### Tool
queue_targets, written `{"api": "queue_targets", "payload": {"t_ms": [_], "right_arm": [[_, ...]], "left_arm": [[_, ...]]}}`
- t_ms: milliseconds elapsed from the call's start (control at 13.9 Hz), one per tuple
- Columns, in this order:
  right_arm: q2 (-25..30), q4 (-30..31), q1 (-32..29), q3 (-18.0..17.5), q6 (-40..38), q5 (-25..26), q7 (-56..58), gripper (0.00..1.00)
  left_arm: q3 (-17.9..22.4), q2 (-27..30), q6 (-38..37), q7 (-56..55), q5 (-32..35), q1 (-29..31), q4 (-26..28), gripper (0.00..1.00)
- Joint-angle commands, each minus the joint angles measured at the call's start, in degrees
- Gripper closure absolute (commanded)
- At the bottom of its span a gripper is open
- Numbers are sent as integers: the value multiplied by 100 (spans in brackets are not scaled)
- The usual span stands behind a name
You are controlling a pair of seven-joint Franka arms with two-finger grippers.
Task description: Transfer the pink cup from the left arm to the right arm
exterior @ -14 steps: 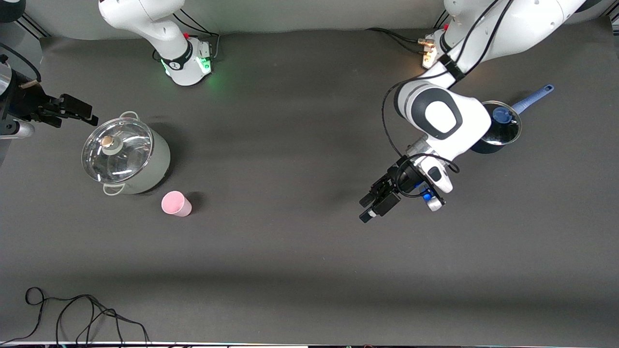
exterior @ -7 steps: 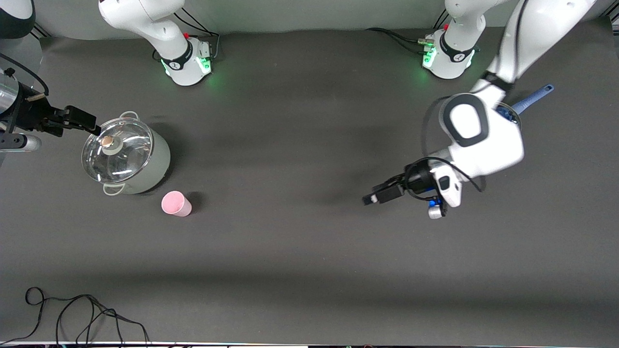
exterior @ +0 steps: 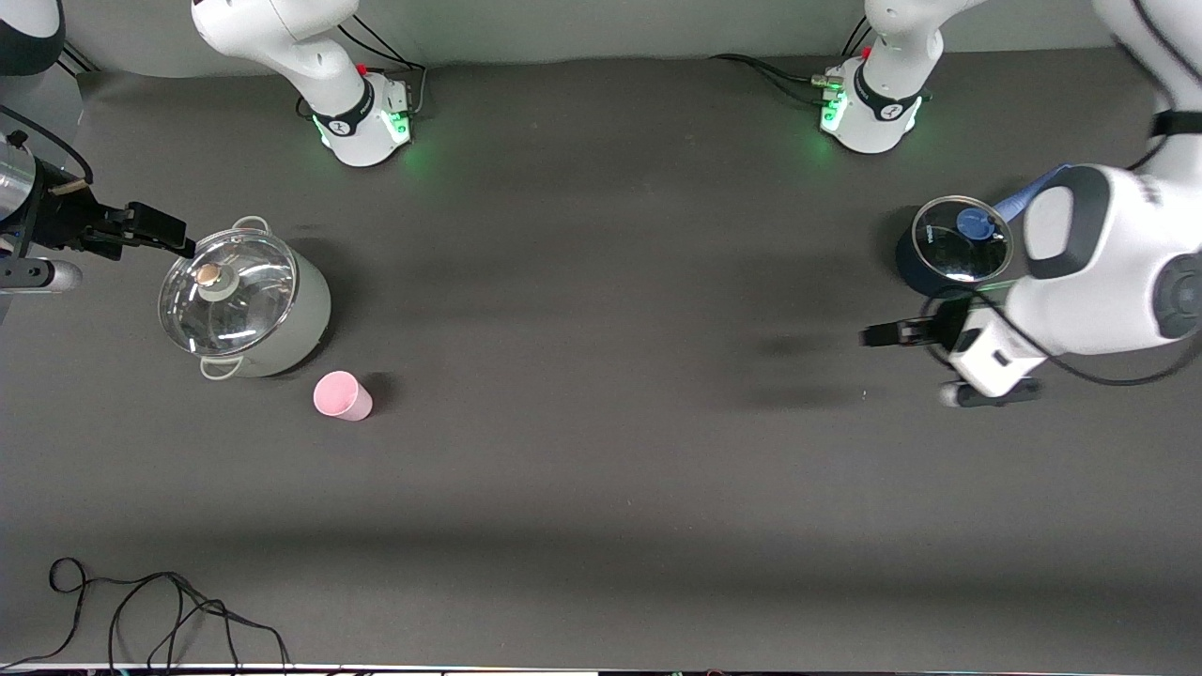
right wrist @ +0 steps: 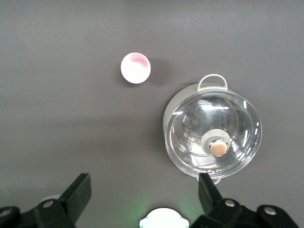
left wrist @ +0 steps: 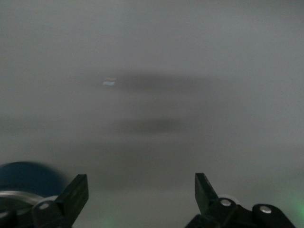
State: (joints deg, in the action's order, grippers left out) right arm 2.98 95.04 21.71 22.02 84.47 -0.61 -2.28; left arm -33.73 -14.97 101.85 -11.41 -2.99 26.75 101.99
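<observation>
Pink cup (exterior: 342,395): small, plain, pale pink, tapered, no handle. Stands on the dark table, untouched, toward the right arm's end, just beside the lidded grey pot (exterior: 246,305), nearer the front camera.

Seen from above, the dark grey tabletop (right wrist: 57,118) carries the pink cup (right wrist: 135,67), standing upright with its pale inside and a pink patch at the rim showing. Near it, but apart, stands a pale green pot (right wrist: 211,133) with loop handles, covered by a glass lid (right wrist: 213,137) with a tan knob (right wrist: 218,148). The right gripper (right wrist: 145,199) hangs above the tabletop beside the pot, its two black fingers (right wrist: 76,197) spread wide apart with nothing between them.
</observation>
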Motion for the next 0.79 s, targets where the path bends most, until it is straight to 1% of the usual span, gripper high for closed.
{"api": "queue_targets", "payload": {"t_ms": [0, 215, 358, 430, 502, 717], "right_arm": [[1, -126, -787, -775, -115, 96, -79, 0], [36, -134, -1588, -1715, -106, 105, -97, 0], [115, -117, -2063, -2235, -45, 105, -106, 0], [132, -108, -2327, -2559, -36, 105, -106, 0], [150, -91, -2486, -2728, -10, 105, -106, 0], [211, -73, -2592, -2826, 61, 79, -106, 0]], "left_arm": [[94, 82, -481, 33, 675, 31, -477, 0], [94, 362, -578, 753, 721, 233, -522, 0], [94, 608, -648, 1034, 721, 278, -514, 0], [94, 696, -666, 1132, 721, 278, -522, 0], [85, 793, -753, 1150, 721, 269, -531, 0], [42, 890, -1183, 1246, 712, 269, -767, 0]]}}
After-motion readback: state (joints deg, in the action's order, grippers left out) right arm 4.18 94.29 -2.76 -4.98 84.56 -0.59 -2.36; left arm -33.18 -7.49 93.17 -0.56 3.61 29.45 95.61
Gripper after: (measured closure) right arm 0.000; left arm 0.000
